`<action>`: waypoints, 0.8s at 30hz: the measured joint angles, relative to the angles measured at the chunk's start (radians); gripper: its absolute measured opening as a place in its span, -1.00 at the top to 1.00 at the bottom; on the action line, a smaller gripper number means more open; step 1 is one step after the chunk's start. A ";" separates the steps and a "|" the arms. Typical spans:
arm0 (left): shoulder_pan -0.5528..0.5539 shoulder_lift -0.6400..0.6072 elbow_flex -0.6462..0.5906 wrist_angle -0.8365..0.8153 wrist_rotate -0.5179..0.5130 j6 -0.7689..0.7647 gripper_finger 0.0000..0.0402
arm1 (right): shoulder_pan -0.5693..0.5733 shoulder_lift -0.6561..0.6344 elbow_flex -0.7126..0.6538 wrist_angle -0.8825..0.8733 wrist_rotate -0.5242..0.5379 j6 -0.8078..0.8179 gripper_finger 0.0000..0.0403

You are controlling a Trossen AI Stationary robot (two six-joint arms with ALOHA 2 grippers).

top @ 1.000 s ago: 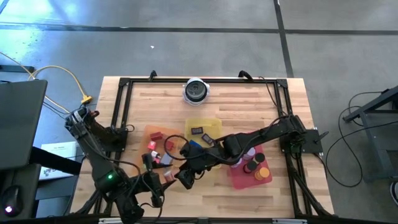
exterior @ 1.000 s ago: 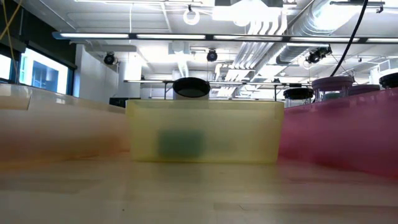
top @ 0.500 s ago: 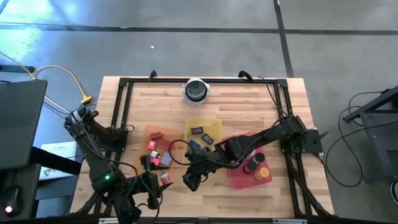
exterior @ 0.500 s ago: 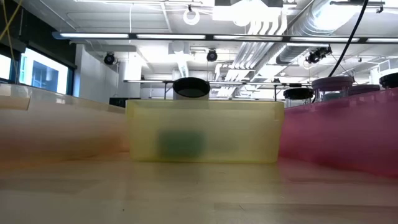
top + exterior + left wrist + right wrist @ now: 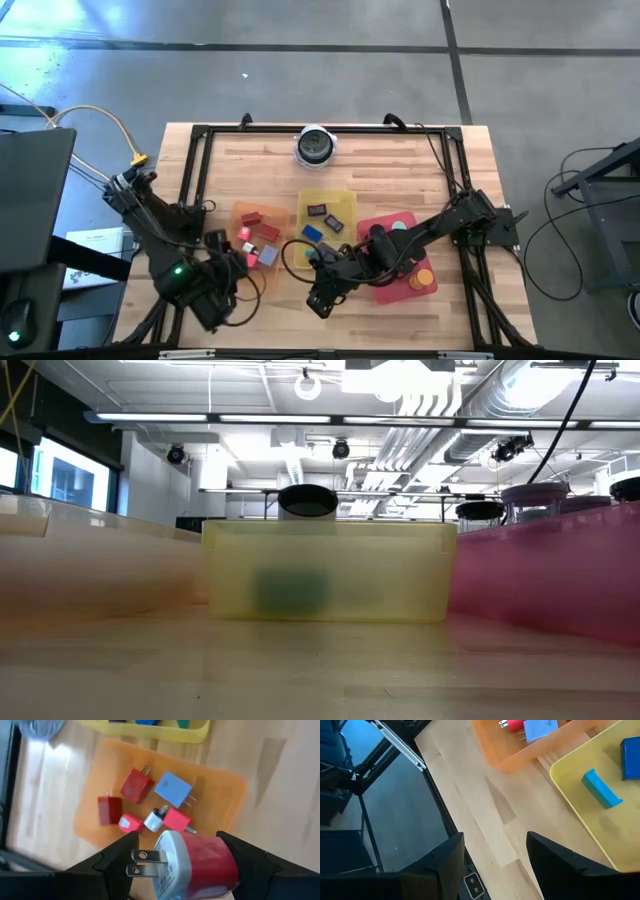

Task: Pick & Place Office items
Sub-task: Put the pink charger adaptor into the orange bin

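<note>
The office items lie sorted in three trays. The orange tray (image 5: 255, 235) (image 5: 100, 785) holds red and blue plug-like pieces. Blue and teal blocks sit in the yellow tray (image 5: 326, 212) (image 5: 570, 785). The red tray (image 5: 400, 285) carries round discs (image 5: 415, 268). My left gripper (image 5: 238, 266) (image 5: 182, 857) hovers over the orange tray's near side, shut on a red-and-white plug piece (image 5: 195, 862). My right gripper (image 5: 320, 300) (image 5: 495, 860) is open with nothing between its fingers, over bare wood near the table's near edge. My left gripper pinches the red-and-white plug piece by its red body (image 5: 210, 865), one finger on each side. The white face with two metal prongs (image 5: 142, 862) sticks out sideways. The piece is lifted clear above the orange tray.
A round silver-and-black object (image 5: 315, 146) stands near the far edge, and shows behind the yellow tray (image 5: 325, 570) in the low view. A black frame (image 5: 200, 135) borders the table. Bare wood lies along the near edge (image 5: 485, 810) and beside the far corners.
My right gripper has drawn back from between the orange and yellow trays toward the near edge and slightly right. My left gripper has moved left and slightly away from the near edge. It already held the red-and-white plug piece earlier.
</note>
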 joint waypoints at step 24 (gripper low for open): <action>0.291 0.000 -0.466 0.585 0.268 0.480 -0.23 | 0.013 0.000 0.000 0.002 -0.057 0.023 -0.01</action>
